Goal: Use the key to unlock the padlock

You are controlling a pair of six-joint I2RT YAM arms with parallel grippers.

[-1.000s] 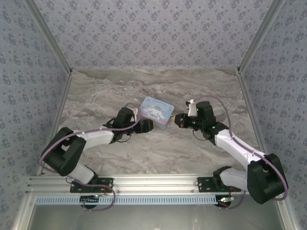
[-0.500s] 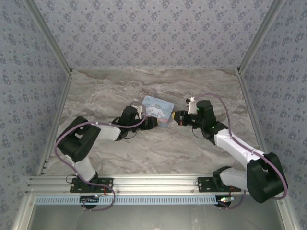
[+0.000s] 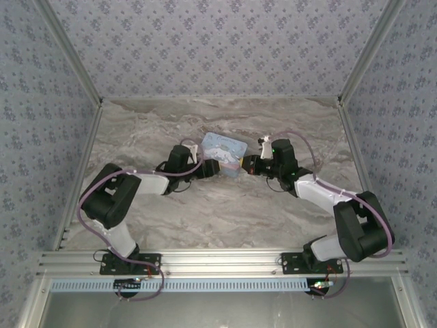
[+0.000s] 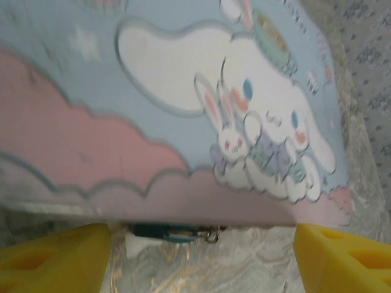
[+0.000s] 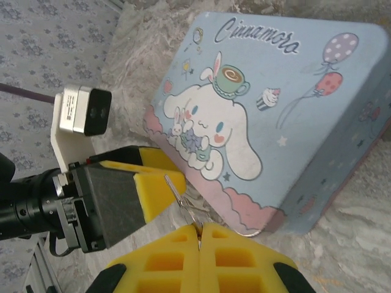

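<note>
Left hand (image 4: pixel 198 259) spread wide facing the padlock (image 4: pixel 153 231) under the tin (image 4: pixel 183 91); right hand (image 5: pixel 199 235) clamped on the key (image 5: pixel 178 194)

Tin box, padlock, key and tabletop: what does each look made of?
The tin box looks like thin painted metal, with a smooth printed lid and rounded edges. The padlock has a teal body, probably lacquered metal, though it is blurred. The key is thin, bare, silvery metal. The tabletop has marble-look veining, possibly a printed sheet.

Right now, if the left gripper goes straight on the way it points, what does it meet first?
Probably the teal padlock at the near edge of the cartoon-printed tin, between the open jaws of the left gripper, with the tin's side just behind it. Depth is unclear.
</note>
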